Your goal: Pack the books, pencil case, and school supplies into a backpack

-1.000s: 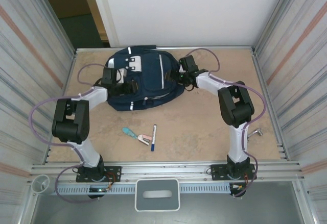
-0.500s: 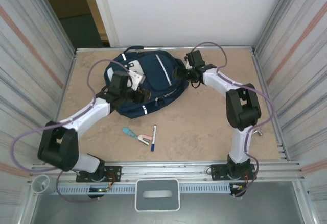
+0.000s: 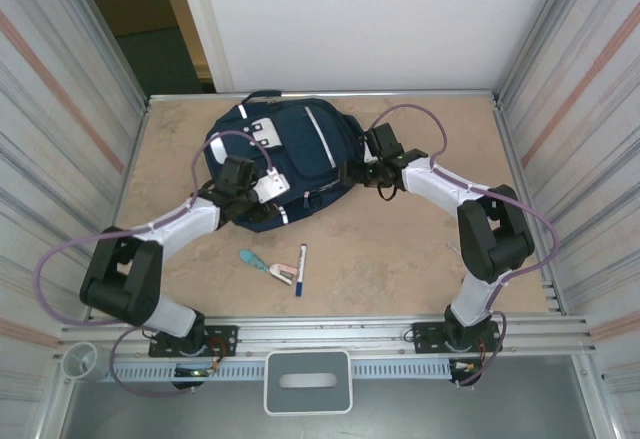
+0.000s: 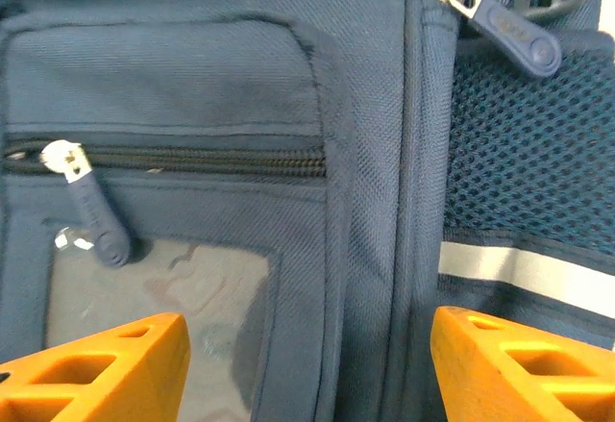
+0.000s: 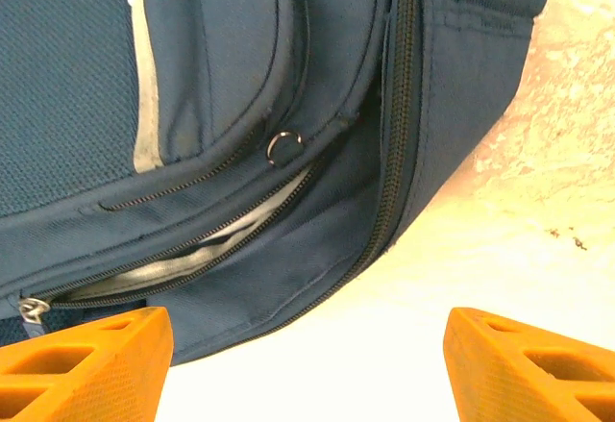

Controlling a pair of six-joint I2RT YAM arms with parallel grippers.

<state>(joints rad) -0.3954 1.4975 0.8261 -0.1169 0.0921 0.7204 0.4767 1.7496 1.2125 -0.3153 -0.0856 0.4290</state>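
Both arms have dropped their elbows outward since a second ago, and the large navy blue fabric backpack (image 3: 300, 139) with white patches has turned slightly on the beige tabletop (image 3: 420, 249).

From above, the left claw (image 3: 258, 191) sits at the bag's near-left edge and the right claw (image 3: 352, 172) at its right flank. A white marker pen with a blue cap (image 3: 300, 268) and a small teal-and-pink stapler-like item (image 3: 262, 263) lie loose nearer the bases, well apart from the bag.

At the left wrist, the left claw (image 4: 307, 364) is spread with nothing between its orange fingertips (image 4: 96, 369), facing a closed front-pocket zip and its blue pull tab (image 4: 96, 220).

At the right wrist, the right claw (image 5: 307, 369) is likewise spread and empty beside the bag's side. One curved zip (image 5: 221, 239) gapes slightly over pale lining, and a long dark zip (image 5: 394, 153) looks shut.

Opening the bag seems the step in hand. One claw should pinch a pull tab squarely and draw along the track, while the other holds the fabric taut.

The bag's inside is hidden. The long zip's puller is cut off, and the frame edge crops both claws.
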